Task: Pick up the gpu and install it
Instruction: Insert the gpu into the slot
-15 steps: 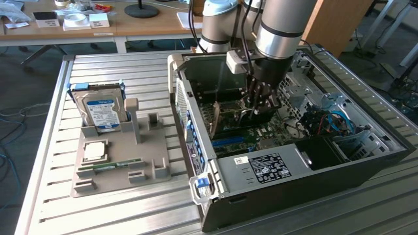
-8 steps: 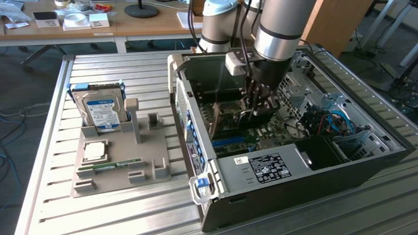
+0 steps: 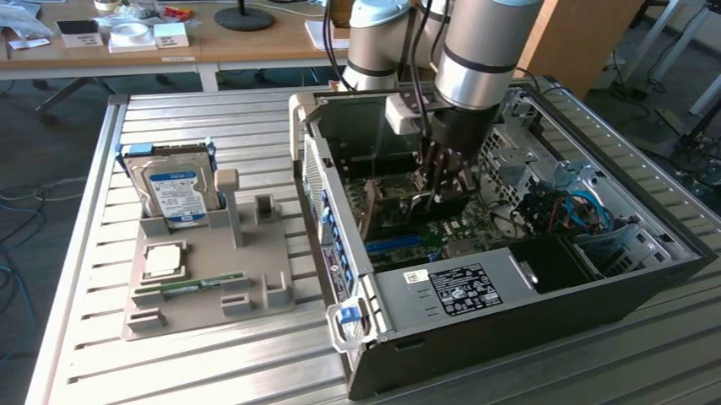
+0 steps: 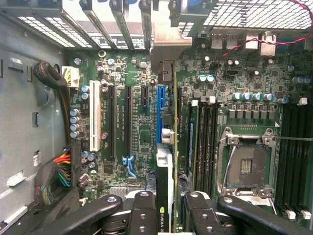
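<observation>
1. My arm reaches down into the open PC case (image 3: 631, 278) on the table (image 3: 225, 371), seen in the exterior view.
2. Hand (image 4: 168, 205) pinches the gpu (image 4: 165, 171) edge-on between its fingers (image 4: 143, 215); the card stands upright, w/ a green logo on its dark edge.
3. The gpu sits over the motherboard (image 4: 132, 127), just beside the blue slot (image 4: 161, 100), its metal bracket (image 4: 166, 44) toward the case's rear slats.
4. At the exterior view's left, a grey holder (image 3: 203, 287) carries a hard drive (image 3: 175, 190) and a memory stick (image 3: 192, 287).
</observation>
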Robot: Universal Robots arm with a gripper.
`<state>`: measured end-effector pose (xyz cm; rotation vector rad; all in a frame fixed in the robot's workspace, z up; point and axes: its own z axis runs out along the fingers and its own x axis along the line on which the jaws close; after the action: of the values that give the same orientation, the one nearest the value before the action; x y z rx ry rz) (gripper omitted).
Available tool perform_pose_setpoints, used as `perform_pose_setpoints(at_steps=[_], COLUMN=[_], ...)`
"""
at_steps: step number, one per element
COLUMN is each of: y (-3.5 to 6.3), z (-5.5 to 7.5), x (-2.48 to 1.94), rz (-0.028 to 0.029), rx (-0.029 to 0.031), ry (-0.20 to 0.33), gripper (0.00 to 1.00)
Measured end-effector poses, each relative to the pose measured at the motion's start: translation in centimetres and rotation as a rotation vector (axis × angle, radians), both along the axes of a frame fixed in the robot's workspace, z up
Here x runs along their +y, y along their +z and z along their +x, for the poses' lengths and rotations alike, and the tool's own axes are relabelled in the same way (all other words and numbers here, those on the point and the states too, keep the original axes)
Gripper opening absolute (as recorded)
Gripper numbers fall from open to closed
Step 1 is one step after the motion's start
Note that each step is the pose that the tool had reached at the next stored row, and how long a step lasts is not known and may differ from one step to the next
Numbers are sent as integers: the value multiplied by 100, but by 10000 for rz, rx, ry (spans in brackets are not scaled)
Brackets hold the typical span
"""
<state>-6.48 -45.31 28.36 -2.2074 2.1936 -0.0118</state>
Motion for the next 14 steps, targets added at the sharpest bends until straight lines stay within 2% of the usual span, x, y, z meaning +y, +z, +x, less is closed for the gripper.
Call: perform_pose_setpoints(at_steps=[3,14], y=[-5,-42], z=[-7,-110], x=[-19,-22], rz=[-1,1], rx=[1,0], ry=[-1,-1], gripper=[27,27])
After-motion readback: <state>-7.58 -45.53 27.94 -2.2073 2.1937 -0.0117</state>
